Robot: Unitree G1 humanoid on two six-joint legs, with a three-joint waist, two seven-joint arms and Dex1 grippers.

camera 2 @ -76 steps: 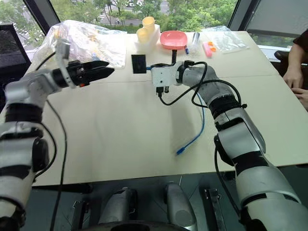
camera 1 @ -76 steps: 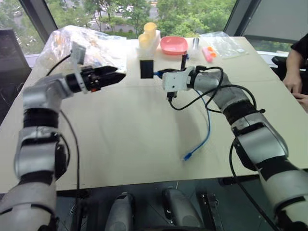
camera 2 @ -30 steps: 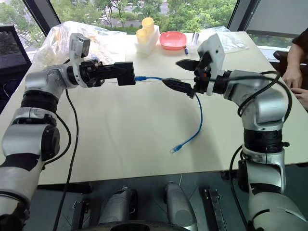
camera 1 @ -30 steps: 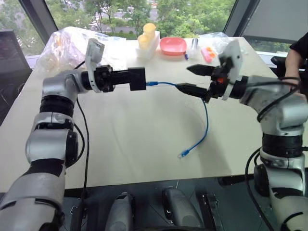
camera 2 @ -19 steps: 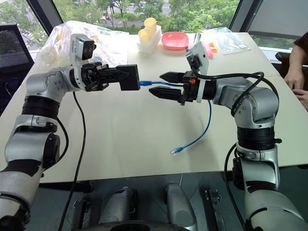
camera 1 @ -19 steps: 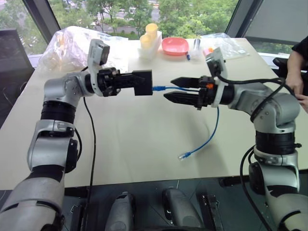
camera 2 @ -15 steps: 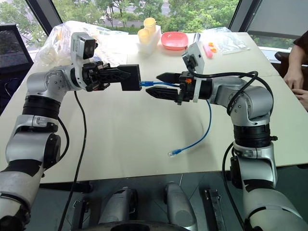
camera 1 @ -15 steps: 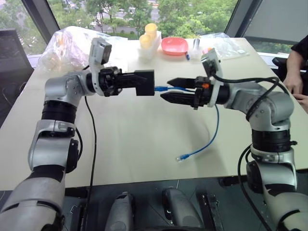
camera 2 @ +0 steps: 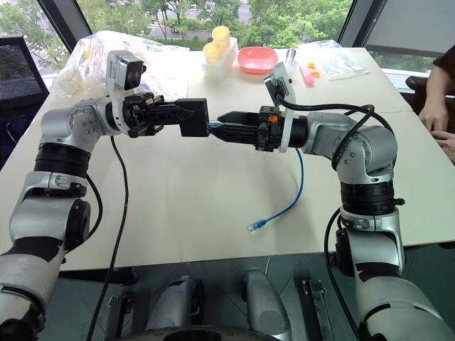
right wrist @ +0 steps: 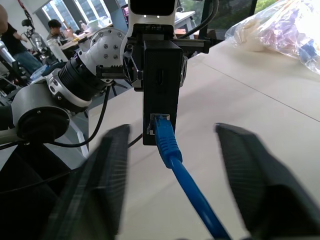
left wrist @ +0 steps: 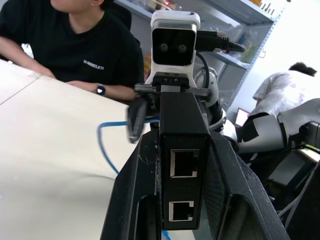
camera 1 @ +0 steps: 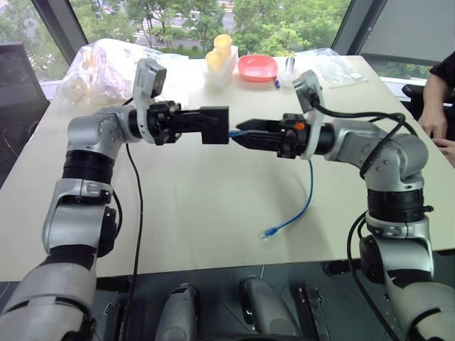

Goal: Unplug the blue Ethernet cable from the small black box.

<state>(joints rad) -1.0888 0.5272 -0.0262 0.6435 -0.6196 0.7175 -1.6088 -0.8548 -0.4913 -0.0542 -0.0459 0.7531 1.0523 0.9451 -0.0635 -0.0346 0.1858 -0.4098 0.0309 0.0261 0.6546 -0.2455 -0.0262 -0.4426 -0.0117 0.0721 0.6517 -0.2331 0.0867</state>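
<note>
Holding the small matte-black box (camera 1: 214, 124) clamped in the left hand (camera 1: 186, 121), mid-frame above the desk (camera 1: 213, 206). Closing the right hand (camera 2: 226, 132) around the thin bright-blue Ethernet cable (right wrist: 172, 157) at its plug; final grip unclear. Judging cord limp, light; gripping the stiff plug best.

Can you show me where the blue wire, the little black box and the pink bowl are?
blue Ethernet cable (right wrist: 182, 175): right wrist view, on the cord just behind its plug.
small black box (right wrist: 161, 75): right wrist view, on its front face.
pink bowl (camera 1: 257, 67): left eye view, on its middle.
</note>
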